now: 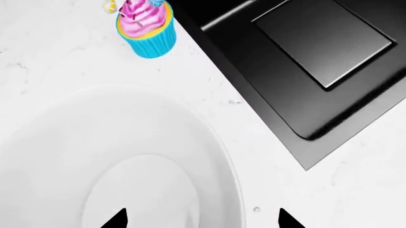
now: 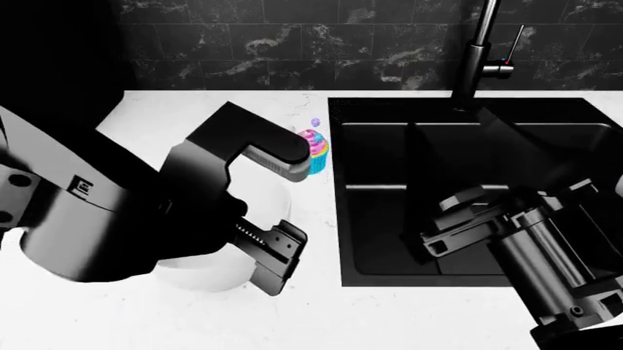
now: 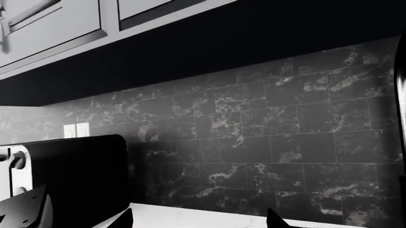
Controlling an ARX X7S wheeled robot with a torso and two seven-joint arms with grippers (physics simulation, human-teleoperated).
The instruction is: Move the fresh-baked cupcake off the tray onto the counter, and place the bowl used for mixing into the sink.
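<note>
The cupcake (image 1: 146, 29) (image 2: 316, 152), pink frosting in a blue wrapper, stands upright on the white counter (image 1: 355, 190) beside the sink's left edge. The white bowl (image 1: 140, 142) (image 2: 200, 275) sits on the counter in front of it. My left gripper (image 1: 203, 221) (image 2: 277, 255) hangs open just above the bowl's sink-side rim, one fingertip (image 1: 117, 221) over the bowl's inside and the other over the counter. The black sink (image 1: 317, 42) (image 2: 389, 219) lies to the right. My right gripper (image 3: 199, 221) is open and holds nothing; its arm (image 2: 545, 255) hovers over the sink. The tray is out of view.
A tall black faucet (image 2: 477, 58) rises behind the sink. A dark marbled backsplash (image 3: 266, 123) runs along the counter's back, with pale cabinets (image 3: 57, 23) above. A dark boxy appliance (image 3: 70, 180) stands on the counter at the wall.
</note>
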